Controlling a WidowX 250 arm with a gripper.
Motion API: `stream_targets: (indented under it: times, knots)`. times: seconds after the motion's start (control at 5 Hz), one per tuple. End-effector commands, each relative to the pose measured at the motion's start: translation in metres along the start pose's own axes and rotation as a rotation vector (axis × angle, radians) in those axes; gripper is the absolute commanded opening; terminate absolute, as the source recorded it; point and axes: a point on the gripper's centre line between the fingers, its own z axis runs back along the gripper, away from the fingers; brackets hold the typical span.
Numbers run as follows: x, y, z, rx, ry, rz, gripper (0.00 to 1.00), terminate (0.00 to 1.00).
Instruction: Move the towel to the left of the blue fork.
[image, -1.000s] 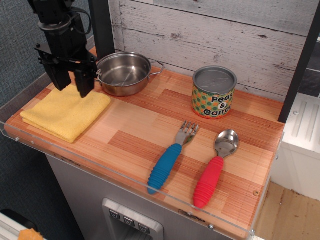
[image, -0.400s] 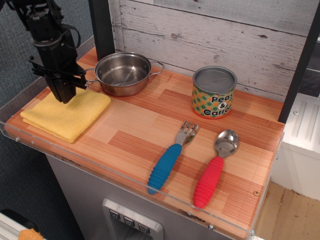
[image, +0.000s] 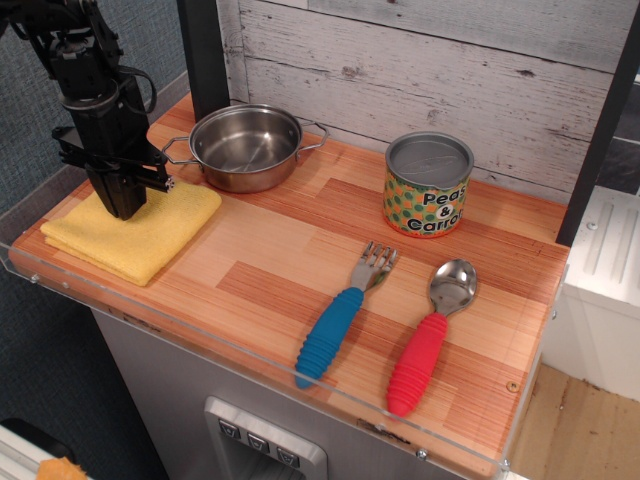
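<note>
The yellow folded towel (image: 135, 232) lies at the left end of the wooden counter. My black gripper (image: 123, 205) points straight down over the towel's back left part, its tip at or just touching the cloth. Its fingers are closed together as one dark block. The blue fork (image: 340, 315), with a silver head and ribbed blue handle, lies near the front edge at the middle, far to the right of the towel.
A steel pan (image: 245, 146) stands just right of the gripper at the back. A peas-and-carrots can (image: 428, 185) stands at the back right. A red-handled spoon (image: 430, 340) lies right of the fork. A clear lip (image: 250, 362) runs along the counter's front edge.
The gripper has moved left, away from the pan, and closed its fingers. Its two spread fingers, plain a second ago, are now closed as one block. It sits lower on the towel.
</note>
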Motion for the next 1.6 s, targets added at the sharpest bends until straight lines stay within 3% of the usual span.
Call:
stream_targets:
  times: [0.0,0.8,1.4]
  knots:
    - [-0.003,-0.013,0.003,-0.022,-0.004,0.016,0.00,0.00]
    - [-0.009,-0.062,-0.012,-0.025,0.032,-0.024,0.00,0.00]
    - [-0.016,-0.103,-0.008,-0.040,0.032,-0.044,0.00,0.00]
